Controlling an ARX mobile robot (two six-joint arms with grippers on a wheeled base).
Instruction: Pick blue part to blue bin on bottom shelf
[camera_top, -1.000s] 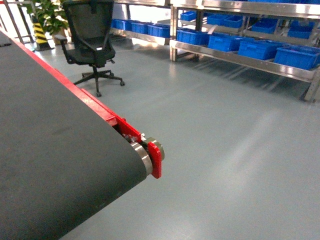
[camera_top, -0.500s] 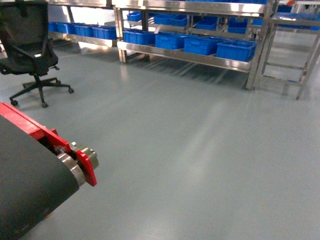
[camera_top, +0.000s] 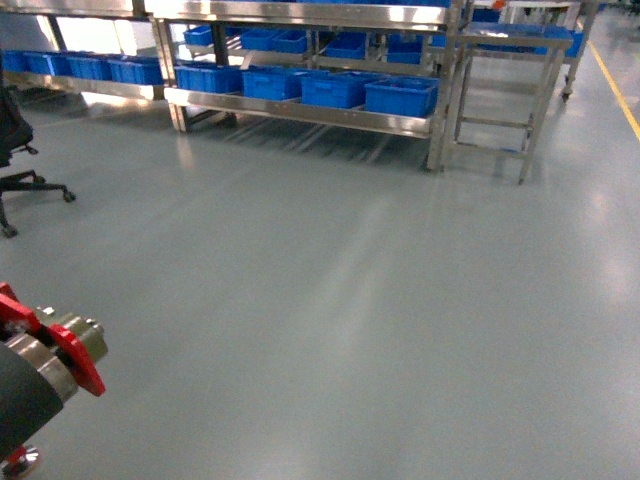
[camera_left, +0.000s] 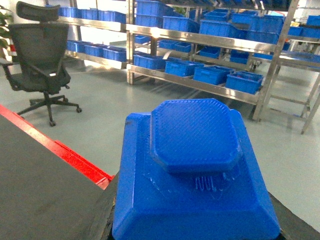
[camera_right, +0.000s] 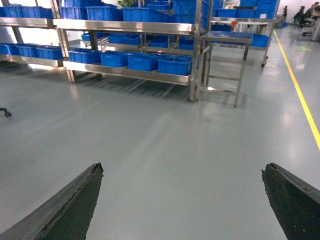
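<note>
The blue part (camera_left: 192, 170), a bright blue block with a raised octagonal top, fills the left wrist view. My left gripper (camera_left: 195, 222) is shut on it, dark fingers showing at both lower sides. My right gripper (camera_right: 182, 172) is open over bare floor, nothing between its fingertips. Neither gripper shows in the head view. The bottom shelf (camera_top: 330, 115) of the steel rack carries a row of several alike blue bins (camera_top: 400, 96) across the floor ahead. I cannot tell which one is the task's bin. The same shelf (camera_right: 130, 73) and bins (camera_right: 175, 65) show in the right wrist view.
The black conveyor belt's end roller with its red bracket (camera_top: 65, 350) sits at lower left; belt (camera_left: 40, 185) lies beside my left gripper. An office chair (camera_left: 42, 55) stands left. A steel frame table (camera_top: 505, 60) stands right of the rack. A yellow floor line (camera_top: 615, 85) runs at far right.
The head view has swung right: the conveyor and chair slid toward the left edge, and the rack with blue bins moved to the centre.
</note>
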